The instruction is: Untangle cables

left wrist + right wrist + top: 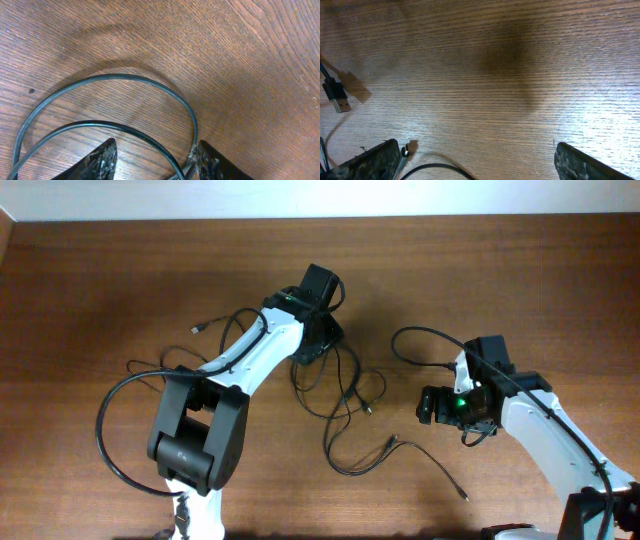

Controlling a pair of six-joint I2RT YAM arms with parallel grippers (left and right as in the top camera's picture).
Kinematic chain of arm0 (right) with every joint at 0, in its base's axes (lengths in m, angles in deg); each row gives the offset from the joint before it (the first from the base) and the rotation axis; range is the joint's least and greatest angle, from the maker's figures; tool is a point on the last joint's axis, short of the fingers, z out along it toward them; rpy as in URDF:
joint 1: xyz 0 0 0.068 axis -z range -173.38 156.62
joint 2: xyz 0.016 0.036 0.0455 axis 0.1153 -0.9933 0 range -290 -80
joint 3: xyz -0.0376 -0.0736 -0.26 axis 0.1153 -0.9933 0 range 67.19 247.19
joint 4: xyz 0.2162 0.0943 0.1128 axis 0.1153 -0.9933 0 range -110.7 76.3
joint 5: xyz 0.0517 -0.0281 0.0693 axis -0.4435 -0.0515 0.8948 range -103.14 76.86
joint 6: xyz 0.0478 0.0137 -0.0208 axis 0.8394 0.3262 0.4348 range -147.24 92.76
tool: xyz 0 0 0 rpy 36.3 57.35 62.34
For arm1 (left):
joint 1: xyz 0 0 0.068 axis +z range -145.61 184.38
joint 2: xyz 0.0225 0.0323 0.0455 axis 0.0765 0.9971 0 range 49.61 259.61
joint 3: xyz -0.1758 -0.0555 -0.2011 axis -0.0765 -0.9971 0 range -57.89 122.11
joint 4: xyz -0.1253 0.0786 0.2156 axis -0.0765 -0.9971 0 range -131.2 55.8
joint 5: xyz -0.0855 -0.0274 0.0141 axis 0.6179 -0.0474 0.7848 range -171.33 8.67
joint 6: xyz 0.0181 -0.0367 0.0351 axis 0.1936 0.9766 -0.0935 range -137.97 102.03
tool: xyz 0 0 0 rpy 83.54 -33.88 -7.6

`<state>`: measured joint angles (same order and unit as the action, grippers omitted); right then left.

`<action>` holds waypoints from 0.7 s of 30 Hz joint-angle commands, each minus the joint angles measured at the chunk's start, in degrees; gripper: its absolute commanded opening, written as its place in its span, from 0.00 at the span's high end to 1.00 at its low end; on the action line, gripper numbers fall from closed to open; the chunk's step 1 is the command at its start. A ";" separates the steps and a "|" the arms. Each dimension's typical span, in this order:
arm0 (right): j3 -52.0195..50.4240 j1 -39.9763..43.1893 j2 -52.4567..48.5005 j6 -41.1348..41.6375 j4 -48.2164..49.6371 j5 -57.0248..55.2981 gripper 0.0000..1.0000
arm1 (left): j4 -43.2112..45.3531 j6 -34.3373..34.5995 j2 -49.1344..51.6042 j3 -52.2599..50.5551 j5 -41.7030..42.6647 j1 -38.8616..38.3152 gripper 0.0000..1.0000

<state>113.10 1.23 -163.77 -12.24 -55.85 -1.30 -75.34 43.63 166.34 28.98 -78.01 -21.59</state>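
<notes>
Several thin black cables (345, 395) lie in loose overlapping loops at the table's middle. My left gripper (318, 345) is down on their upper end. In the left wrist view it (156, 162) is open, and two cable strands (135, 80) curve between its fingers. One strand runs along the inner face of the right finger (212, 162), unclamped. My right gripper (425, 407) is to the right of the loops, pointing left. In the right wrist view it (477, 162) is wide open over bare wood. A small plug tip (405, 150) and a cable (440, 167) lie by its left finger (375, 162).
A USB plug (337, 102) lies at the left of the right wrist view. Loose cable ends reach to the upper left (197, 328) and lower right (465, 498). Thick arm cables arc beside the left arm (110, 430) and above the right arm (420, 340).
</notes>
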 commanded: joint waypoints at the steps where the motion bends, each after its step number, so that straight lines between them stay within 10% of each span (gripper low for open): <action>1: -0.28 0.22 -0.20 0.00 -0.02 -0.50 0.02 | 0.00 0.72 0.70 -0.59 -1.01 -0.42 0.56; 16: -0.28 0.22 -0.20 0.00 -0.02 -0.52 0.02 | 0.02 0.28 0.70 -0.57 -0.52 -1.46 1.00; 21: -0.28 0.22 -0.20 0.00 -0.04 -0.52 0.02 | 0.00 -17.16 -1.62 3.30 10.34 0.85 1.00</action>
<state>113.10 1.23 -163.77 -12.24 -55.85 -1.33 -75.34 38.08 166.34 29.15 -76.18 -22.47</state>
